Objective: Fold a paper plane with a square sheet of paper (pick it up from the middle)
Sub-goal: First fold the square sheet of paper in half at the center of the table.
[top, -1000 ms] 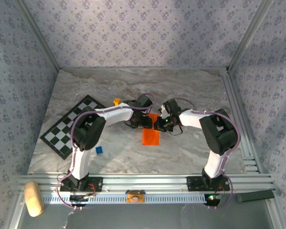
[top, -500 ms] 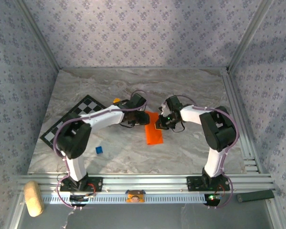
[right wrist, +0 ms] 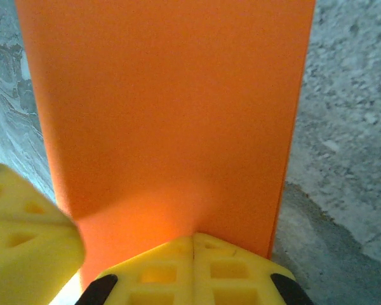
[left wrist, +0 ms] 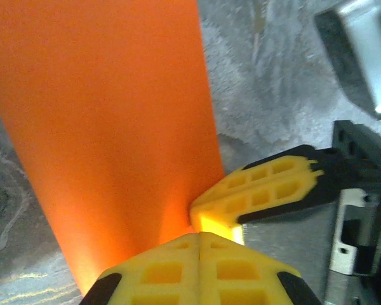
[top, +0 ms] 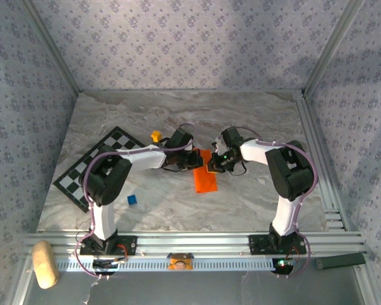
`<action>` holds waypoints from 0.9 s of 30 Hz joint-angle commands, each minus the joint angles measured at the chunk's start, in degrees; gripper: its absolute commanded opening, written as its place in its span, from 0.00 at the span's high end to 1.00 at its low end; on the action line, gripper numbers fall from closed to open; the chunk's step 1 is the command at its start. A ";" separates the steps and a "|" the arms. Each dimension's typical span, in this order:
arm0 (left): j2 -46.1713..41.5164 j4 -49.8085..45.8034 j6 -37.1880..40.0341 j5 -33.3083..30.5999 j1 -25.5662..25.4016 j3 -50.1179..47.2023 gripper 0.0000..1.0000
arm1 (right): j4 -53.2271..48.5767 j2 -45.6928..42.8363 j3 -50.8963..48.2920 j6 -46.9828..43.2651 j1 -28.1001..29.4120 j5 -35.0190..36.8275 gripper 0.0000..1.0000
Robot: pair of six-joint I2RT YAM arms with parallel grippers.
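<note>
Left claw (left wrist: pixel 199 236) and right claw (right wrist: pixel 192 240), both closed tight, touch the middle part of the orange paper (top: pixel 203 180)

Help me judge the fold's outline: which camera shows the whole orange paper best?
The top external view: the orange paper appears nearly whole, a narrow strip on the marble table, its far end beyond the left gripper and right gripper. Each wrist view gives a close stretch of its flat surface, cropped by the frame.

Bright even light; paper (left wrist: pixel 108 127) glows, close-ups soft.
</note>
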 commanded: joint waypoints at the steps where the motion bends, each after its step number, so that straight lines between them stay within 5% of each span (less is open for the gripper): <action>1: 0.84 2.32 0.03 1.49 0.42 -0.78 1.00 | -5.36 2.68 -1.34 0.08 -0.33 5.54 1.00; 27: -2.34 6.36 3.19 -0.23 2.35 -10.20 0.97 | -4.17 2.51 -3.09 2.61 0.54 8.64 1.00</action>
